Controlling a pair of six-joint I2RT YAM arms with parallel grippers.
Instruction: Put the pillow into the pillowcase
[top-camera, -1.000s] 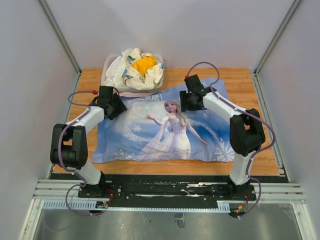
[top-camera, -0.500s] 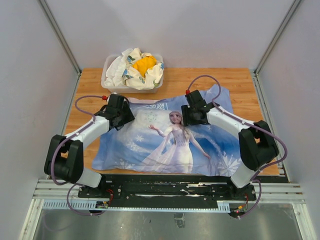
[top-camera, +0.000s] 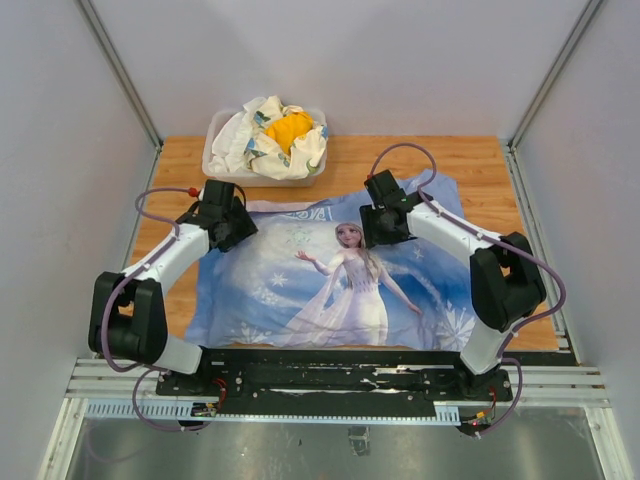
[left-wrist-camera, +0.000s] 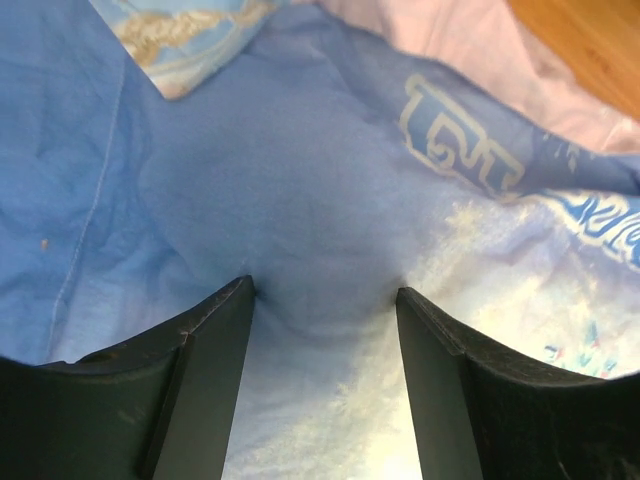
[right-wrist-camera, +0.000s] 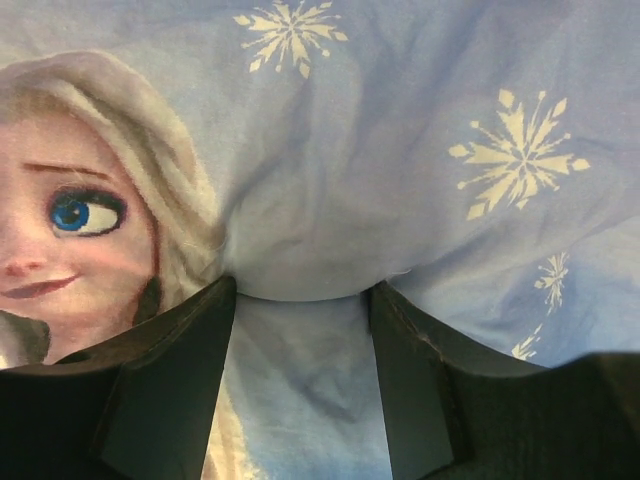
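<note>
Left pincer (left-wrist-camera: 325, 295) and right pincer (right-wrist-camera: 300, 290) each clamp a bulge of pillowcase (top-camera: 300, 290).
Long axis runs pincer to pincer; the bulk lies base-side of both.

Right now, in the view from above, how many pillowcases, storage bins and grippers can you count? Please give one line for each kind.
pillowcase: 1
bin: 1
grippers: 2, the left gripper and the right gripper
Total: 4
</note>
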